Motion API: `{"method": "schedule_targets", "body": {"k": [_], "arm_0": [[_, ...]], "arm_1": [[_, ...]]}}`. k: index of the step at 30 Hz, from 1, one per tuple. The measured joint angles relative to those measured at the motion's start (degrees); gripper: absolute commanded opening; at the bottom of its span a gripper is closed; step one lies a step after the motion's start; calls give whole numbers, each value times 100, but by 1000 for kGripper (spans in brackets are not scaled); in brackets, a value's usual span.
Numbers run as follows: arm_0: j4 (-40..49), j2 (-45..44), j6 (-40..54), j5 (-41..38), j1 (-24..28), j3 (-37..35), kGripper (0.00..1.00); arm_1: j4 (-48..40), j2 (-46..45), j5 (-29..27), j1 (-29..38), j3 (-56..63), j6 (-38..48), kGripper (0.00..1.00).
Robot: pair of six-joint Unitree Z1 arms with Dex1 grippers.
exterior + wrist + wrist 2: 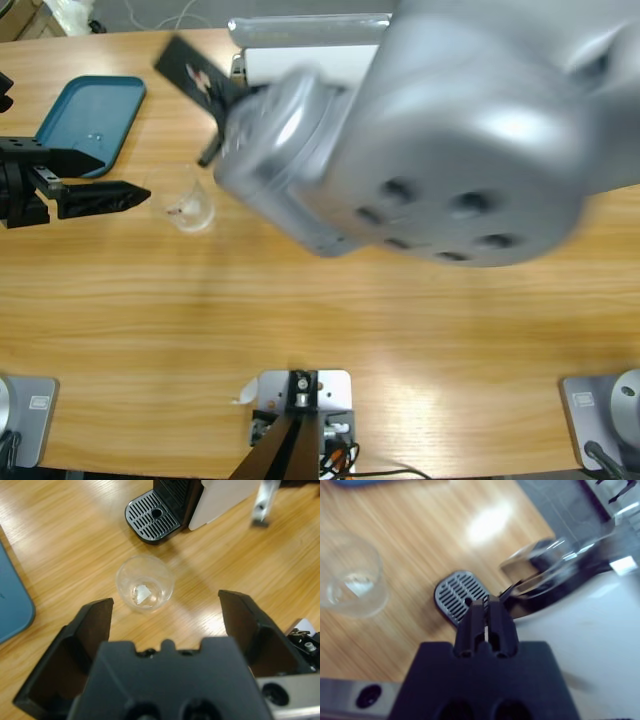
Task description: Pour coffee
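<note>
Clear unlabelled tumbler (145,583) on wood

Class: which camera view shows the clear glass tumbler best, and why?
The left wrist view: the clear glass tumbler stands whole and central, its inside visible. The right wrist view cuts it at the edge; the high view shows it small and faint.

Clear glass (145,583) stands upright beside the coffee machine's drip tray (153,516).

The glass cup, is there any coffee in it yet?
No coffee yet. The glass cup stands upright on the table, and a small white scrap shows at its clear bottom.
</note>
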Motion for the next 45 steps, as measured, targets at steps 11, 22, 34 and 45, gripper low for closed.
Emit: {"method": "schedule_targets", "body": {"k": [11, 22, 34, 45], "arm_0": [[0, 1, 0, 0, 0, 0, 899], [0, 140, 0, 0, 0, 0, 918], [0, 160, 0, 6, 0, 0, 954], [-144, 231, 127, 122, -1, 0, 995]], "arm_1": [[484, -635, 756, -172, 4, 83, 0], [2095, -2338, 2875, -448, 237, 433, 934], [2692, -3832, 2384, -564, 2235, 728, 1000], [1917, -4809, 2389, -1292, 3484, 1101, 1000]]}}
